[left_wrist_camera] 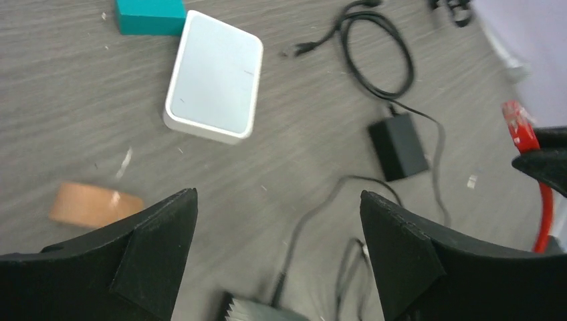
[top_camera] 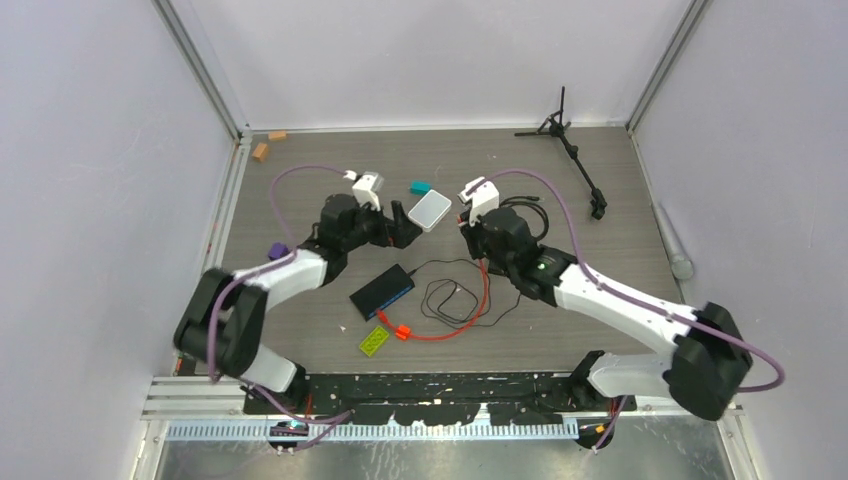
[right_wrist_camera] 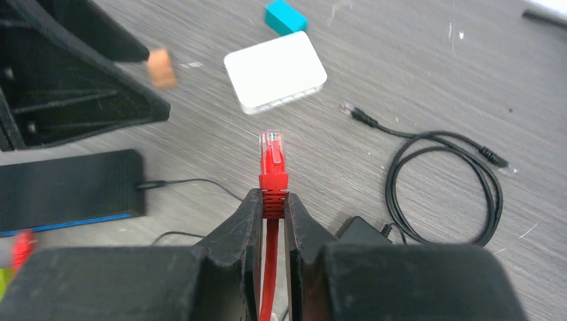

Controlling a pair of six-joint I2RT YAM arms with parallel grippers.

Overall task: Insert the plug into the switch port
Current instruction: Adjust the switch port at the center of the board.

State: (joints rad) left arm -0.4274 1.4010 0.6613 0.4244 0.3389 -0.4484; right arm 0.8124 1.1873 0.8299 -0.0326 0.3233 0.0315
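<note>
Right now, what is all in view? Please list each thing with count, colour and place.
plug: one, red, in right claw
cable: one, red, looped near centre
switch: one, black, centre
box: one, white, far centre
block: one, teal, beside box
brown blocks: two, far-left corner; one by left claw
card: one, green, near switch
brick: one, black, right of centre
tripod: one, black, far right
tube: one, grey, right edge
left claw: one, black, open, near box
right claw: one, black, shut on plug
</note>
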